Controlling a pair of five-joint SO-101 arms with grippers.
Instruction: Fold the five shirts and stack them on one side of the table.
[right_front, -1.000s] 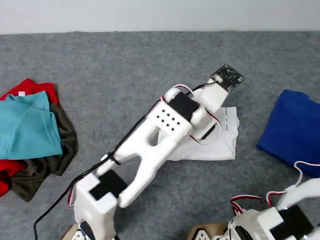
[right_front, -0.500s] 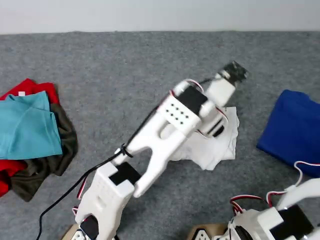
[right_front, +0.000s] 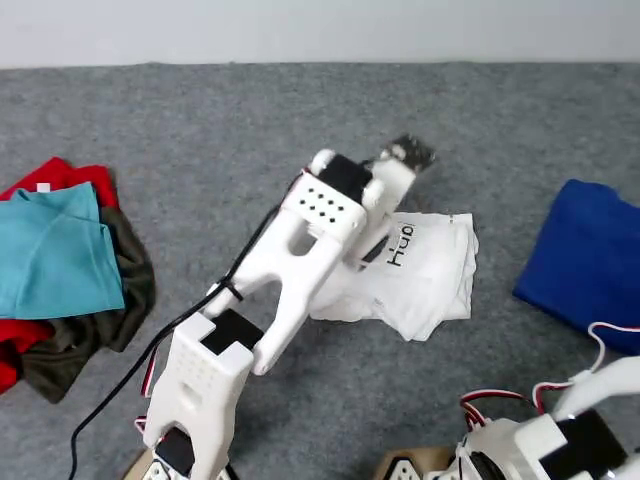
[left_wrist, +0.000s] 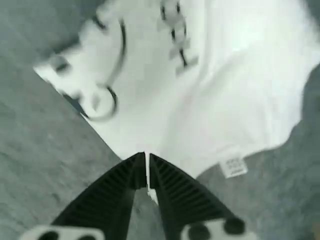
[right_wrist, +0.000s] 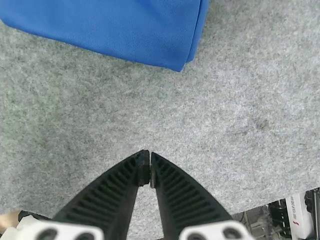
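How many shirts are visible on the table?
5: teal shirt, red shirt and dark shirt heaped at left; white shirt mid-table; blue shirt at right. More may hide beneath those three.

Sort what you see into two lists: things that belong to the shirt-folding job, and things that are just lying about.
Belongs to the job: white shirt, held by the left gripper; blue shirt, folded; teal shirt, red shirt and dark shirt, heaped together; right gripper, shut.

Just there: grey table cover; pale wall behind.

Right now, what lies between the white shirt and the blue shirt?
Bare grey table cover separates the white shirt from the blue shirt; the high view shows it.
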